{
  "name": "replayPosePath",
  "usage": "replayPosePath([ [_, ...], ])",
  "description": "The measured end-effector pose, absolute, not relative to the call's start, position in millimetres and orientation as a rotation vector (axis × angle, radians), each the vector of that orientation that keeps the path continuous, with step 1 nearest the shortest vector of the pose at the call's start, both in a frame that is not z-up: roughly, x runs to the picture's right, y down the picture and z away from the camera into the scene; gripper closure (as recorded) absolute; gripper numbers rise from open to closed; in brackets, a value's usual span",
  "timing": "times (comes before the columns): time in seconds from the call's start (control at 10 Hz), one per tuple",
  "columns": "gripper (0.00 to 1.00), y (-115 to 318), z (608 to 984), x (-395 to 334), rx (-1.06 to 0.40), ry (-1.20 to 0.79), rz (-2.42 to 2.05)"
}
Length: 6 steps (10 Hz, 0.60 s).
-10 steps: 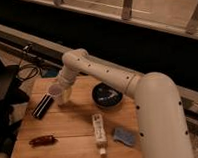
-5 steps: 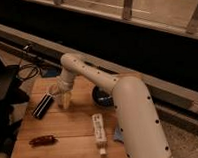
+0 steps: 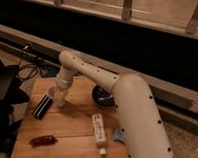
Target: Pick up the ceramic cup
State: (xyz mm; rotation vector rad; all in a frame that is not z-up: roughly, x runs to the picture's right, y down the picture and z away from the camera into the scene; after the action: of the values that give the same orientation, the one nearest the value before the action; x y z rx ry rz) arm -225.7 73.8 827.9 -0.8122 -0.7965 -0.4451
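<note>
The ceramic cup (image 3: pixel 53 91) is small and whitish and stands on the left part of the wooden table (image 3: pixel 74 120). Only part of it shows beside the arm's end. My gripper (image 3: pixel 60 99) hangs from the white arm (image 3: pixel 87 71), pointing down at the cup and right against it. I cannot tell whether it grips the cup. The wide black bowl (image 3: pixel 100 95) sits to the right, half hidden behind the arm.
A black ribbed block (image 3: pixel 42 106) lies just left of the cup. A reddish-brown packet (image 3: pixel 42 140) lies at the front left, a white tube (image 3: pixel 98 128) at the front middle, and a blue item (image 3: pixel 117 135) beside the arm. Dark equipment and cables stand at the left.
The arm has swung further over the table and now covers more of the bowl and the blue item. The gripper has come down closer onto the cup.
</note>
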Motion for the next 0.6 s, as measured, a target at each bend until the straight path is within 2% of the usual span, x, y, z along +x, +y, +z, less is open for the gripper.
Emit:
replayPosePath([
  [0.1, 0.97, 72.2, 826.6, -221.5, -0.807, -0.804, -0.451],
  [0.6, 0.98, 50.6, 803.4, -219.6, -0.802, -0.830, -0.460],
])
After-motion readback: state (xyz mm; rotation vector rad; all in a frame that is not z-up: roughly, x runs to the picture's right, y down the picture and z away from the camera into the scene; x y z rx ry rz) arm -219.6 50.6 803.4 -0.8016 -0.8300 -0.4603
